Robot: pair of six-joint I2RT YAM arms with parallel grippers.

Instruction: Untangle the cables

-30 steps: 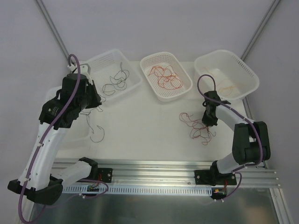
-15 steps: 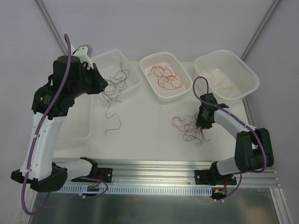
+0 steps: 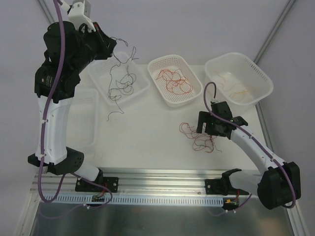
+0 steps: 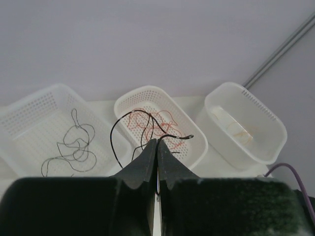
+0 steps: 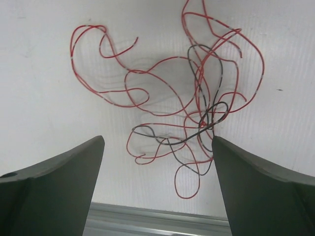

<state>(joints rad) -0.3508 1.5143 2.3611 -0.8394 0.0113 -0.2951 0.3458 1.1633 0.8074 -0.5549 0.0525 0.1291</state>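
My left gripper (image 3: 111,49) is raised high over the back left basket (image 3: 140,88) and is shut on a black cable (image 4: 112,136). That cable hangs down from its tips, and its free end dangles over the table in front of the basket. On the table at the right lies a tangle of red and black cables (image 3: 199,137), spread in loops in the right wrist view (image 5: 197,113). My right gripper (image 5: 157,140) hovers just above the tangle, jaws wide open, with nothing between them.
Three white perforated baskets stand along the back. The left one holds black cables (image 3: 123,83), the middle basket (image 3: 194,93) red and orange ones, the right basket (image 3: 263,86) pale orange ones. A clear tray (image 3: 83,123) lies by the left arm. A metal rail (image 3: 162,177) runs along the near edge.
My left arm rose and swung back with the black cable, lifting it off the table. My right gripper opened, let go of the tangle and rose a little.
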